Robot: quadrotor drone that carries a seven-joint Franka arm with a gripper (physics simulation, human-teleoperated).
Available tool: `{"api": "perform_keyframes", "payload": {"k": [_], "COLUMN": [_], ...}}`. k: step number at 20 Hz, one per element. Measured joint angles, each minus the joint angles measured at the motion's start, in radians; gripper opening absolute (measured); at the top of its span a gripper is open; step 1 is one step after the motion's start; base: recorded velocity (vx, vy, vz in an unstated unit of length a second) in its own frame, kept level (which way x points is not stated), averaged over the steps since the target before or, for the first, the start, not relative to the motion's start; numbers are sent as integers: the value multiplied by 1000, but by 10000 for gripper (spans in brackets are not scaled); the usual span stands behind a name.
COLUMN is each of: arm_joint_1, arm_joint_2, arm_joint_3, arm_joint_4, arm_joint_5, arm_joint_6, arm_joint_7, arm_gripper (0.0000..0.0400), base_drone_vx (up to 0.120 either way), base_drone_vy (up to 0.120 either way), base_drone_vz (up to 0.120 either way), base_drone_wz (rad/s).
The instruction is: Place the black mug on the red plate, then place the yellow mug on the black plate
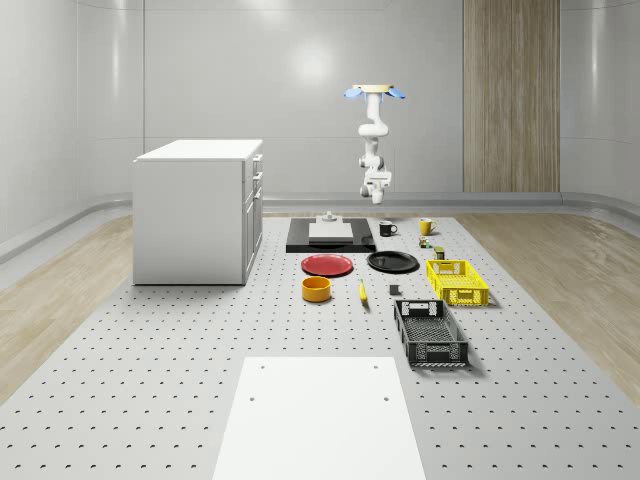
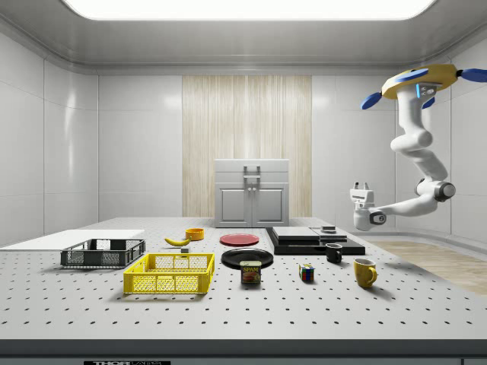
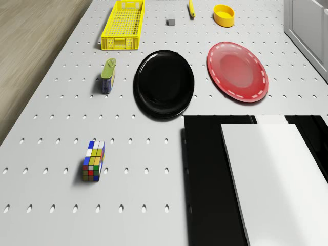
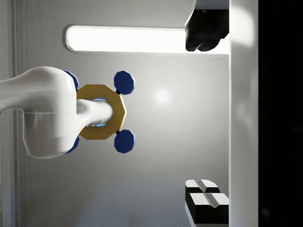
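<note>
I see the black mug standing upright on the tabletop beside the black slab, with the yellow mug near it. The tool hangs in the air above the black mug, well apart from it; I cannot tell whether its fingers are spread. The red plate and black plate lie side by side. My drone hovers high over the tabletop's far end.

It looks like a simulated robotics lab: a perforated grey desk like an optical breadboard, bare pale wall panels, a ceiling light strip, probably windowless.
</note>
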Motion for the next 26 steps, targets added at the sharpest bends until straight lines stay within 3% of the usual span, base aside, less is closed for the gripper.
{"api": "perform_keyframes", "payload": {"k": [10,16,22,26], "arm_joint_1": [-12,-36,-102,-192], "arm_joint_2": [-6,-11,-30,-67], "arm_joint_3": [38,117,320,553], "arm_joint_4": [-7,-20,-94,-255], "arm_joint_5": [-53,-165,-457,-821], "arm_joint_6": [8,14,28,46], "arm_joint_7": [7,22,66,140], "arm_gripper": [400,400,400,400], "base_drone_vx": [120,120,7,100], "base_drone_vy": [0,0,0,0], "base_drone_vz": [0,0,-113,-120], "base_drone_wz": [0,0,0,0]}}
